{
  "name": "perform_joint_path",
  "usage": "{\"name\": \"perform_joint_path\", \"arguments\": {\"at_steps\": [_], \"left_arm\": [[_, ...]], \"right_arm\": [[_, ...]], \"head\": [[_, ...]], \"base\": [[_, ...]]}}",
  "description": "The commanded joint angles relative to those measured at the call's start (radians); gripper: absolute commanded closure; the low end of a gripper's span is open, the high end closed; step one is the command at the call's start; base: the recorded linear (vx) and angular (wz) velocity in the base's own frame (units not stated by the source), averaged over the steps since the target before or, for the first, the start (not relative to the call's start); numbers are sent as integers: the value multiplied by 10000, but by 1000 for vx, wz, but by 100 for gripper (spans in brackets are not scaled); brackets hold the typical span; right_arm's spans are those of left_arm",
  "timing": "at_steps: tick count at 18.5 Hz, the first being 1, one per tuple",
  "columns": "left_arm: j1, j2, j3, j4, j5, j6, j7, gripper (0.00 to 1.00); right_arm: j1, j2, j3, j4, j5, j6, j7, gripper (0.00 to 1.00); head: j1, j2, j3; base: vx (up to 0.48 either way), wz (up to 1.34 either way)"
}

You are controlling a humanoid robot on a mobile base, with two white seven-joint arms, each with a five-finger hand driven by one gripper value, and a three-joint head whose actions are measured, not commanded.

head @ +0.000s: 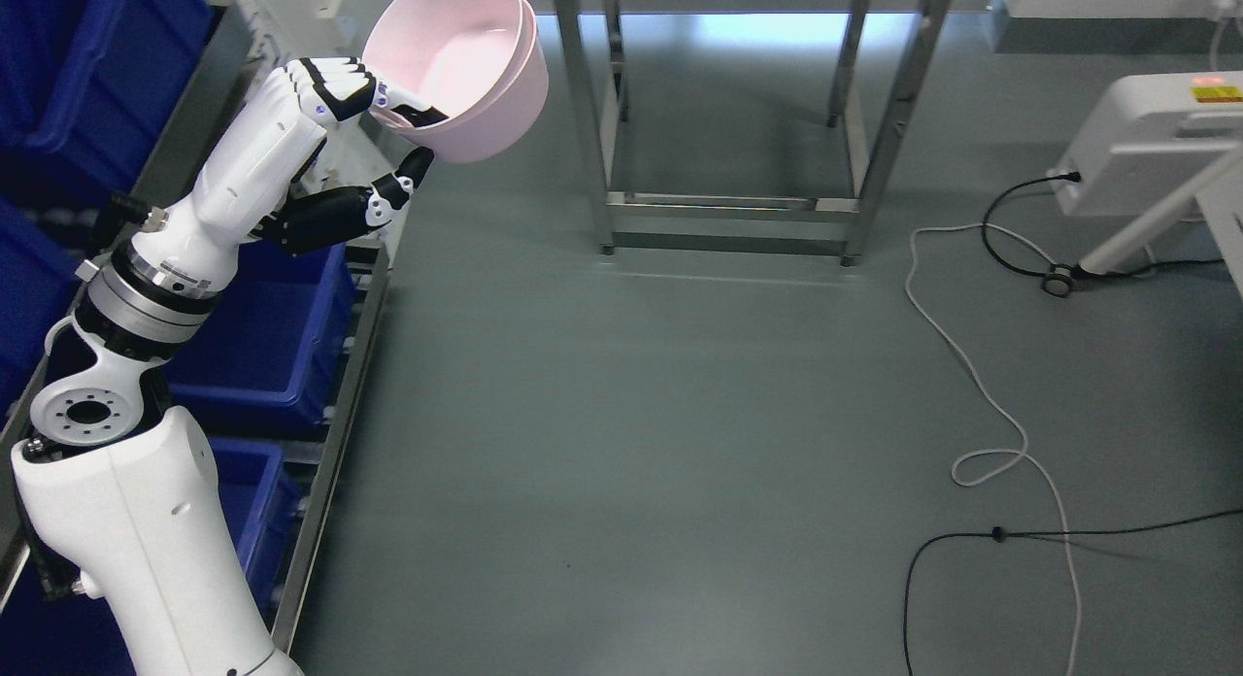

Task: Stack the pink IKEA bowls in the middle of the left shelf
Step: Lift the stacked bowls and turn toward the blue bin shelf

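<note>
Two pink bowls (466,69), nested one inside the other, hang tilted in the air at the upper left, their opening turned toward me. My left hand (374,132) is shut on their near rim: fingers curl over the rim from inside, the thumb presses the outside from below. The white left arm rises from the lower left corner. The bowls float above the floor just right of the left shelf (340,404), apart from it. No right arm shows.
The left shelf holds blue bins (262,346) on its levels. A metal frame table (728,210) stands on the grey floor ahead. White and black cables (981,385) lie at the right, near a white machine (1146,142).
</note>
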State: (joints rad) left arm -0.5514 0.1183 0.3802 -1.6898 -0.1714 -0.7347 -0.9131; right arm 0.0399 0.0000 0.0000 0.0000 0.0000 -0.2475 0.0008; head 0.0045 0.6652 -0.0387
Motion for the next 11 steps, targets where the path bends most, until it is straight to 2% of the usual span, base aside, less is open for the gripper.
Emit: {"name": "perform_joint_path", "arguments": {"at_steps": [1,6,8,11], "left_arm": [[-360,580,401,9,11,258,3,99],[-729,978,416,24,-4,657,3,98],[-744,1422,508,24,11,781,3,98],[-867,1639,585,70,26,812,3,98]], "right_arm": [[0,-175,-46,-175,-15,5,-8,0],[0,-175,-46,-175,-15,5,-8,0],[0,-175,-46,-175,-15,5,-8,0],[0,-175,-46,-175,-15,5,-8,0]], "head": [[0,0,0],[0,0,0],[0,0,0],[0,0,0]], "base": [[-179,633],[-177,752],[-153,945],[-150,1047]]}}
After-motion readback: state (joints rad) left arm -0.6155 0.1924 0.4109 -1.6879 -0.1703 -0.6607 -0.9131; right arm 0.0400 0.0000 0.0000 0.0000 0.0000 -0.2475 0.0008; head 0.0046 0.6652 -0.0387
